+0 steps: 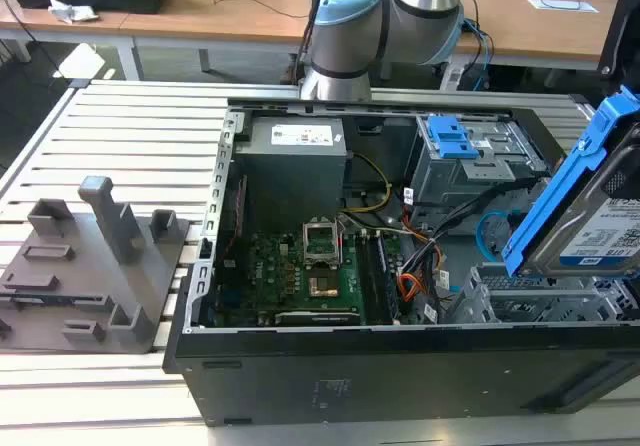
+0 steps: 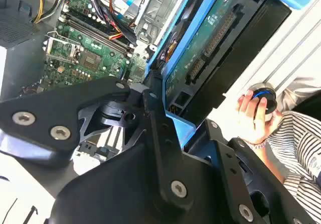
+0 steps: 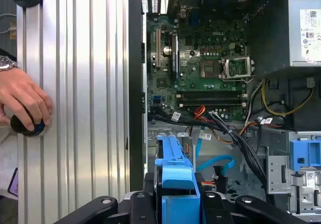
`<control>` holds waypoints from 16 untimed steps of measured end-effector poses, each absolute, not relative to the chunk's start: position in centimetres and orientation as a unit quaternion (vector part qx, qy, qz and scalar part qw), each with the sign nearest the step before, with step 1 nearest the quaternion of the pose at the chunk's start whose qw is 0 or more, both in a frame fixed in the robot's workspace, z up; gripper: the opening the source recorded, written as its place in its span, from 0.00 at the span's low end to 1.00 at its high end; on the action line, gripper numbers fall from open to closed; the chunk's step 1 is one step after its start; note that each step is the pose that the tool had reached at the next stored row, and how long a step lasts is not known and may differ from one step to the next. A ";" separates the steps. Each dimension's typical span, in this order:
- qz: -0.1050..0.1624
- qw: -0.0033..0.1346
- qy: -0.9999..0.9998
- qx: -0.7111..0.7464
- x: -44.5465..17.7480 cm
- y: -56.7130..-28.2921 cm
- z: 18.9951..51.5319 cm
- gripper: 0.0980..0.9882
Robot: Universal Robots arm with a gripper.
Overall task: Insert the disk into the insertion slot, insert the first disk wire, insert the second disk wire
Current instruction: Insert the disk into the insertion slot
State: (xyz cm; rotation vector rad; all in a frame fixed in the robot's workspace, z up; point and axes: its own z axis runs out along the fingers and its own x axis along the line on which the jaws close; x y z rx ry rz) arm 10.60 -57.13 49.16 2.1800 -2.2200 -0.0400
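The claw is closed on the disk, with its black fingers pressed to either side of the blue frame in both wrist views. In the exterior view the disk hangs tilted at the exterior view's right with its label showing. Its low end is just above the slot, the grey perforated cage in the near right corner of the open computer case, and the disk is not yet in it. The second wrist view shows the disk's green underside board and its connector. Near the slot a blue cable loops, and orange and black wires lie loose inside the case. Further in sits the bay with the blue latch, then the motherboard and the grey power supply. Outside the case, a grey fixture block stands on the slatted table, well apart from the claw. A person's hand rests on a black knob on that table
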 end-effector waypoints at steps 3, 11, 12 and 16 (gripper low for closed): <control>-0.013 0.015 -0.713 0.700 10.6 -57.1 48.1 0.30; -0.015 0.016 -0.713 0.700 11.1 -56.9 45.9 0.30; -0.015 0.016 -0.713 0.700 11.2 -56.8 45.8 0.30; -0.015 0.016 -0.713 0.701 11.4 -55.9 45.1 0.30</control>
